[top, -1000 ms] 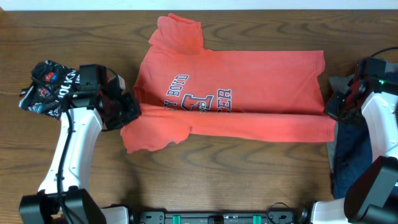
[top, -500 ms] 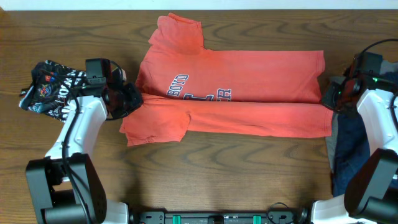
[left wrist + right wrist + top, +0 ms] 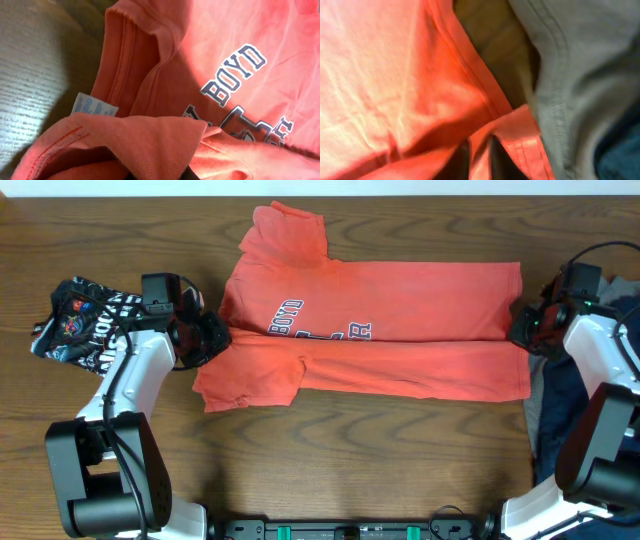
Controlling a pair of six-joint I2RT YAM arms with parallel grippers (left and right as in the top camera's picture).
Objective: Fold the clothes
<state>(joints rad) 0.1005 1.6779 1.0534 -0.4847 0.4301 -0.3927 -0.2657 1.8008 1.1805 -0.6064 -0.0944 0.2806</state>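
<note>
The coral-red T-shirt [image 3: 400,295] lies across the table's middle, its near long edge folded up over the "BOYD" print [image 3: 288,315]. My left gripper [image 3: 213,338] is shut on the shirt's collar-side fold; cloth drapes over the jaws in the left wrist view [image 3: 165,150], next to the print [image 3: 235,72]. My right gripper [image 3: 520,332] is slightly open at the hem-side fold, the red hem no longer pinched between dark fingers [image 3: 480,155]. A grey garment [image 3: 570,75] and a navy-blue one [image 3: 565,425] lie at the right edge.
A dark patterned garment [image 3: 85,320] lies bunched at the left, behind my left arm. The grey and navy garments lie under my right arm. Bare wood [image 3: 350,470] runs along the front of the table.
Both grippers have carried the shirt's near edge away from the front of the table and over the chest print, hiding its lower half. The lower sleeve now lies flatter.
</note>
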